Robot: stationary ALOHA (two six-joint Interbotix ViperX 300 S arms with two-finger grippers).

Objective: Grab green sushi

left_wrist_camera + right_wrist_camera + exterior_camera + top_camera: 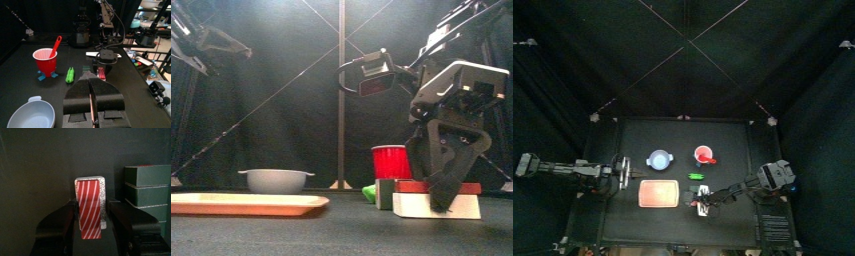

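The right gripper (90, 225) hangs low near the table's (727, 232) front edge, its jaws spread wide to either side of a red-striped block (89, 203), with a dark green block (147, 184) just beside it. Nothing is clamped yet. The green sushi (69, 74) lies toward the table's middle, near the red cup (45, 59) and apart from that gripper. The left gripper (92, 102) rests at the left edge with its jaws pressed together and empty. The approach appears aimed at the red-striped block; the next move calls for closing the open jaws on it.
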